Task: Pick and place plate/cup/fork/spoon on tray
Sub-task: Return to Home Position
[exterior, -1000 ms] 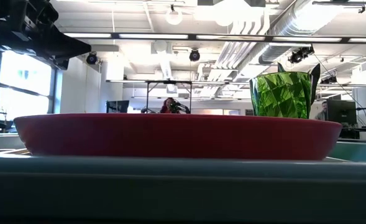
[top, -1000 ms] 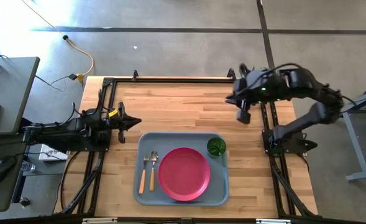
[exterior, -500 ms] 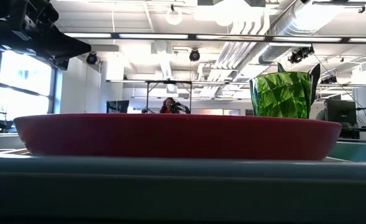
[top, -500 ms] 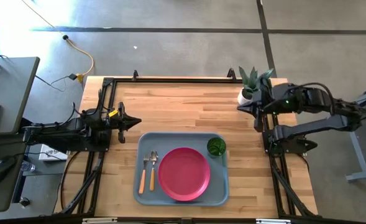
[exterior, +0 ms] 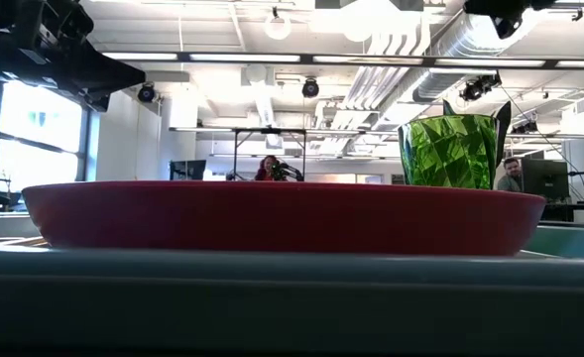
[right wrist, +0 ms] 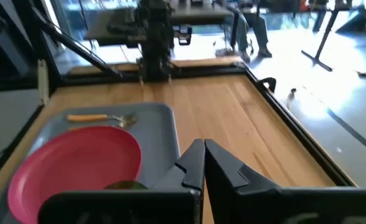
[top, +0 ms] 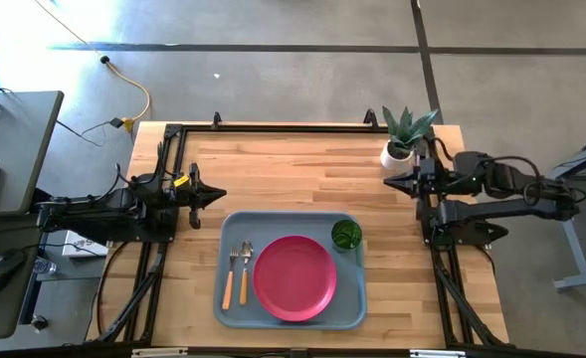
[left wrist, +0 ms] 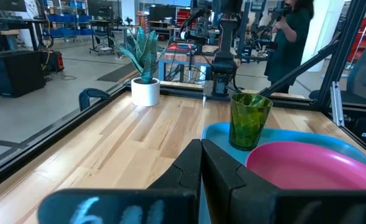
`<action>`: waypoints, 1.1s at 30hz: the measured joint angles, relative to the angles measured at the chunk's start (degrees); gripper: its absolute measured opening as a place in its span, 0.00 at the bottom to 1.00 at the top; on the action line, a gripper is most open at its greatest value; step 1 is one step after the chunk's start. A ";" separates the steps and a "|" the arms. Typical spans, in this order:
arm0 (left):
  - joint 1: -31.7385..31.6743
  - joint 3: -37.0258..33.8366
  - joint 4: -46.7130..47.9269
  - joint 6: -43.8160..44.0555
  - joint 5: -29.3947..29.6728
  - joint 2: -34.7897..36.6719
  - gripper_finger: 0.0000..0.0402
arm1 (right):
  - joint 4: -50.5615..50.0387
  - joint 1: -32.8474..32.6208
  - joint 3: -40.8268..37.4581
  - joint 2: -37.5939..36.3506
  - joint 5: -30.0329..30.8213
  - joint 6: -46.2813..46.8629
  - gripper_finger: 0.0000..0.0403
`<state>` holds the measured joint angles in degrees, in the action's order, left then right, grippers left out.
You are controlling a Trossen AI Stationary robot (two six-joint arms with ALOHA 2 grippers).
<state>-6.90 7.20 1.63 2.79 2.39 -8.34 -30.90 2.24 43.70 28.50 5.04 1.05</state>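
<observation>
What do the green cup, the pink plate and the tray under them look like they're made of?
The cup looks like translucent green plastic, possibly glass: light passes through its faceted wall. The plate seems matte pink-red plastic, evenly coloured with a moulded rim. The tray looks like smooth grey-blue plastic with rounded corners. Both grippers, left and right, are shut away from them.
</observation>
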 joint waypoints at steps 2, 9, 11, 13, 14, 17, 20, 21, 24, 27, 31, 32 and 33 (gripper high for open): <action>0.00 0.00 0.00 -0.01 0.00 0.00 0.00 | 3.72 0.00 -3.48 -2.03 -1.00 -0.01 0.00; 0.00 0.00 0.00 0.00 0.00 0.00 0.00 | 14.55 -0.02 -17.17 -7.41 -3.88 2.46 0.00; 0.00 0.00 0.01 0.00 0.00 0.00 0.00 | 17.34 -0.02 -20.77 -8.57 -5.39 3.70 0.00; 0.00 0.00 0.02 0.01 -0.02 0.00 0.00 | 19.95 -0.02 -23.85 -9.57 -7.02 4.44 0.00; 0.00 0.00 0.02 0.01 0.00 0.00 0.01 | 21.50 -0.02 -25.18 -9.97 -7.56 4.74 0.00; 0.00 0.00 0.02 0.02 -0.02 0.00 0.01 | 26.10 -0.01 -29.21 -11.33 -8.42 5.11 0.00; 0.02 0.00 0.02 0.02 -0.02 0.00 0.01 | 30.52 0.00 -33.40 -12.80 -8.55 6.44 0.00; 0.00 0.00 0.02 0.00 -0.02 0.00 0.01 | 32.11 0.00 -34.75 -13.32 -8.57 6.94 0.00; 0.01 0.00 0.02 0.02 -0.02 0.00 0.01 | 36.35 0.00 -38.08 -14.65 -9.09 8.77 0.00; 0.00 0.00 0.04 0.02 -0.02 0.00 0.01 | 39.57 0.00 -40.50 -15.67 -9.29 9.45 0.00; 0.02 0.00 0.04 0.02 -0.02 0.00 0.01 | 42.68 0.00 -43.01 -16.70 -9.62 8.06 0.00; 0.00 0.00 0.04 -0.01 -0.02 0.00 0.01 | 42.35 0.02 -43.14 -16.84 -9.60 7.69 0.00; 0.01 0.00 0.07 -0.34 -0.02 -0.01 0.01 | 42.23 0.02 -43.14 -16.88 -9.57 7.66 0.00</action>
<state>-6.89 7.20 1.69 2.45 2.37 -8.34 11.34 2.26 0.56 11.62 -4.53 8.71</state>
